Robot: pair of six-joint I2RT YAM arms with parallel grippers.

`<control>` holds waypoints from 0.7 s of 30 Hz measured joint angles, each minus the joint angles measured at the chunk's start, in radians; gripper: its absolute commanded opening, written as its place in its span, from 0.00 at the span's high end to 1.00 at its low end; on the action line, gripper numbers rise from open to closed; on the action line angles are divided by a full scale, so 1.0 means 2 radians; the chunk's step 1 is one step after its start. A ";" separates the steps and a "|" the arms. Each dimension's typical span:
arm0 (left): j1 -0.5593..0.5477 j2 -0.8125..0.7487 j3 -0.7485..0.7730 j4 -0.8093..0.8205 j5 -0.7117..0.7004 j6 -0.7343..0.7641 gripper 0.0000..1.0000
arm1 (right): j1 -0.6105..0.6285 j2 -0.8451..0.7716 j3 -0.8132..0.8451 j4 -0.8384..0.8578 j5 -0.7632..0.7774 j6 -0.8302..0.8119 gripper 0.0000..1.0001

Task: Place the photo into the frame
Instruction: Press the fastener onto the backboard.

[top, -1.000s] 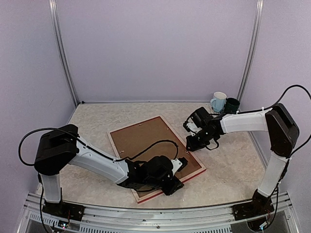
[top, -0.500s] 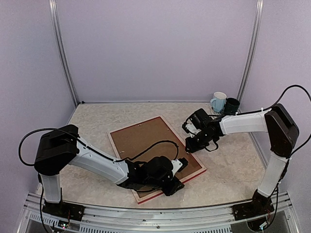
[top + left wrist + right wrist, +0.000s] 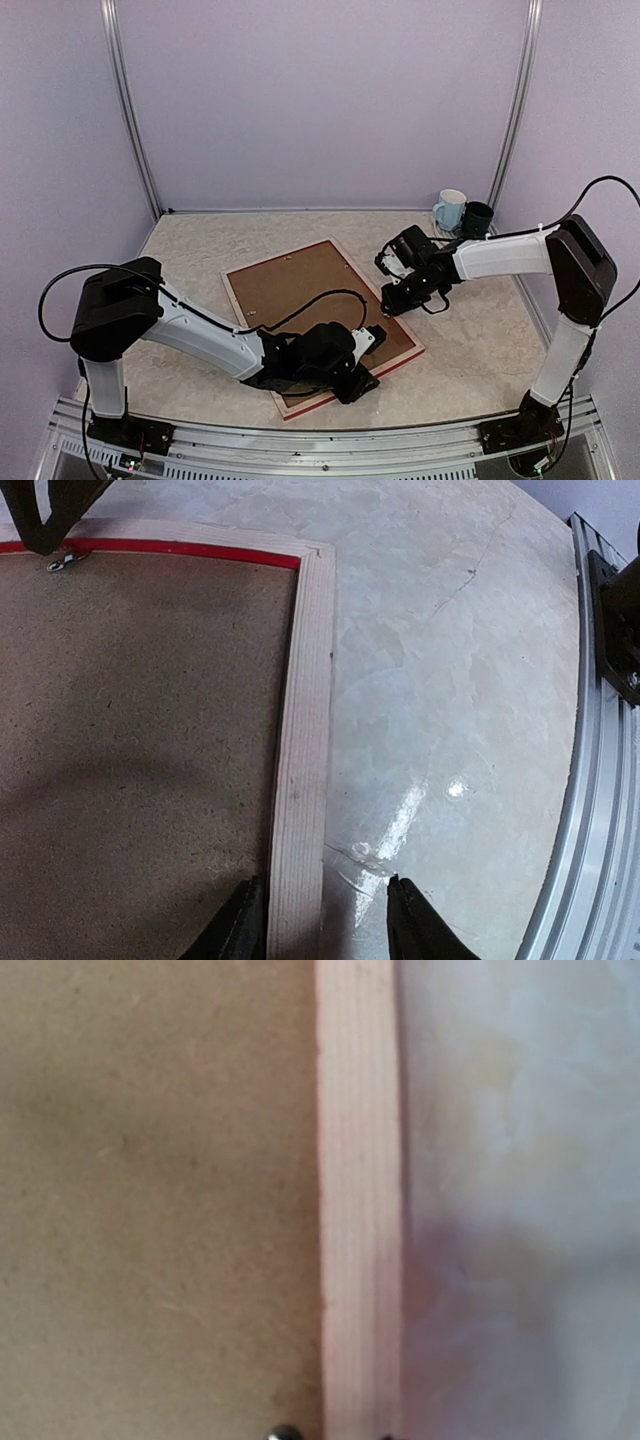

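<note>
The frame [image 3: 275, 256] lies face down on the table, pale wood rails up, with a brown backing board [image 3: 300, 290] filling it. The photo is hidden. My left gripper [image 3: 358, 380] is open at the near rail, close to the right corner. In the left wrist view [image 3: 325, 920] one finger is on the board side and the other over the table, astride the rail [image 3: 300, 730]. My right gripper [image 3: 390, 305] is low over the right rail [image 3: 360, 1210]. Only its fingertips [image 3: 285, 1430] show at the picture's bottom edge, close on either side of the rail.
A light blue mug [image 3: 450, 210] and a dark green mug [image 3: 477, 217] stand at the back right corner. A metal rail [image 3: 605, 780] runs along the table's near edge. A small metal turn clip [image 3: 62, 562] sits on the frame by the right gripper.
My right gripper has barely moved and is still over the frame's right rail. The left arm and the frame have not moved.
</note>
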 measured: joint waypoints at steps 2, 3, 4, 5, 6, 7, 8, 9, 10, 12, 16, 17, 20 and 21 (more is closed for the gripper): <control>0.000 0.000 -0.001 0.001 0.000 0.000 0.58 | 0.002 -0.001 -0.002 0.003 0.002 -0.001 0.64; 0.000 0.000 -0.002 0.003 0.000 -0.001 0.58 | 0.002 -0.002 -0.004 0.005 0.002 -0.001 0.62; 0.000 0.000 -0.002 0.004 0.000 -0.001 0.58 | 0.003 -0.003 -0.005 0.007 0.003 -0.001 0.61; 0.000 0.000 -0.002 0.005 0.000 -0.002 0.58 | 0.003 -0.004 -0.006 0.008 0.005 -0.001 0.60; 0.000 0.000 -0.003 0.005 0.000 -0.002 0.58 | 0.005 -0.004 -0.006 0.009 0.008 -0.001 0.60; 0.000 0.000 -0.003 0.006 0.000 -0.002 0.58 | 0.007 -0.005 -0.008 0.011 0.011 -0.002 0.60; 0.000 0.000 -0.003 0.006 0.000 -0.002 0.58 | 0.007 -0.006 -0.009 0.012 0.014 -0.002 0.60; 0.000 0.000 -0.003 0.006 0.000 -0.002 0.58 | 0.007 -0.007 -0.011 0.011 0.017 0.000 0.60; 0.000 0.000 -0.004 0.007 0.000 -0.003 0.58 | 0.007 -0.008 -0.015 0.007 0.021 0.000 0.60; 0.000 0.000 -0.005 0.010 -0.001 -0.004 0.58 | 0.007 -0.008 -0.023 -0.004 0.027 0.003 0.59; 0.000 0.000 -0.008 0.015 -0.001 -0.006 0.58 | 0.007 -0.027 -0.028 -0.013 0.031 0.008 0.58; 0.000 0.000 -0.008 0.015 -0.001 -0.006 0.58 | 0.007 -0.034 -0.028 -0.013 0.032 0.009 0.58; 0.000 0.000 -0.008 0.016 -0.001 -0.007 0.58 | 0.007 -0.047 -0.026 -0.013 0.033 0.010 0.57; 0.000 0.000 -0.008 0.016 -0.001 -0.007 0.58 | 0.007 -0.047 -0.024 -0.013 0.033 0.009 0.57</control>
